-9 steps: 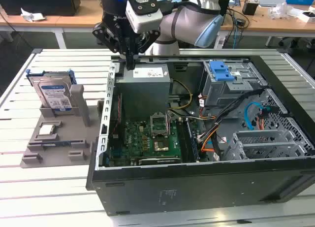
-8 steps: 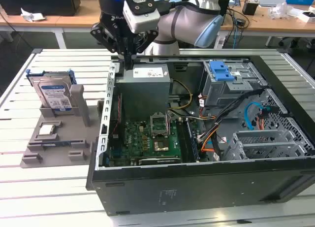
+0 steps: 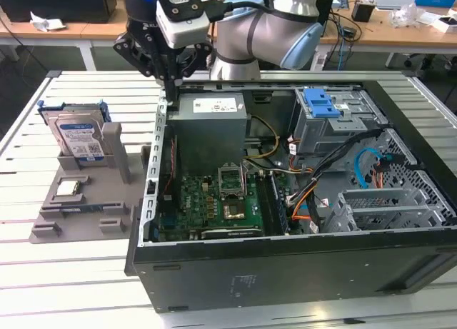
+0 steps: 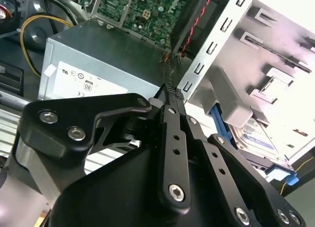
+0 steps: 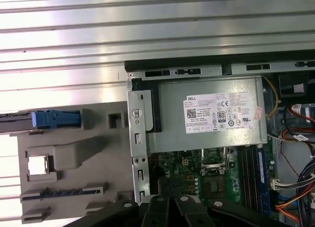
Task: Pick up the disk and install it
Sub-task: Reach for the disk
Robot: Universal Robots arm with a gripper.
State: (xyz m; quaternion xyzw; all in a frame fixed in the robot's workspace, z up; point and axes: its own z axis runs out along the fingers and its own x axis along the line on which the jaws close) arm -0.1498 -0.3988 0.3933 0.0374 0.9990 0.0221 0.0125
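The bench [image 3: 78, 279] is a pale metal surface built of long parallel slats [image 5: 147, 20] with narrow grooves between them. Two things lie directly on it. A black computer case [image 3: 285, 272] lies on its side with its open face up, taking the middle of the bench and the exterior view's right. A flat grey plastic holder [image 3: 75, 218] sits just beside the case, toward the exterior view's left. Its edge runs along the case wall, and whether the two touch cannot be told. Bare slats show around both.

exterior view high, oblique; both wrist views close above psu [image 5: 211, 113] [image 4: 98, 74].
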